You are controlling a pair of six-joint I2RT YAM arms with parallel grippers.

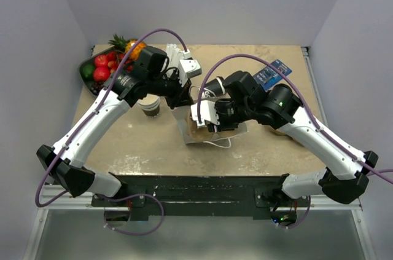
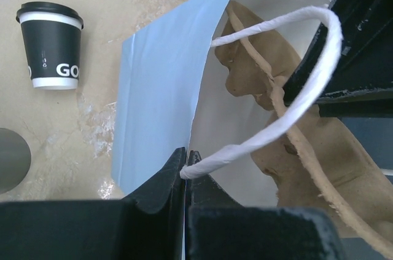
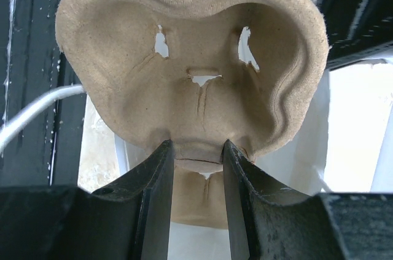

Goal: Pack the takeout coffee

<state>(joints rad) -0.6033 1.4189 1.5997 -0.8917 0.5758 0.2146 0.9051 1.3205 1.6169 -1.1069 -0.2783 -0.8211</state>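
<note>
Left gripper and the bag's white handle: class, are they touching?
Touching. The left wrist view shows the left gripper with its jaws shut on the end of the white handle, at the rim of the paper bag; no gap shows.

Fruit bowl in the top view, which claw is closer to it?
Left. The left claw pinches the paper bag right of the fruit bowl; the right claw, gripping the cardboard tray, is even farther right.

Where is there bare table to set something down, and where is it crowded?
Bare: the near strip of table in front of the paper bag, and the far edge left of the blue card. Crowded: the middle, where the left gripper pinches the bag's handle, the right gripper holds a cup carrier, takeout coffee alongside.
</note>
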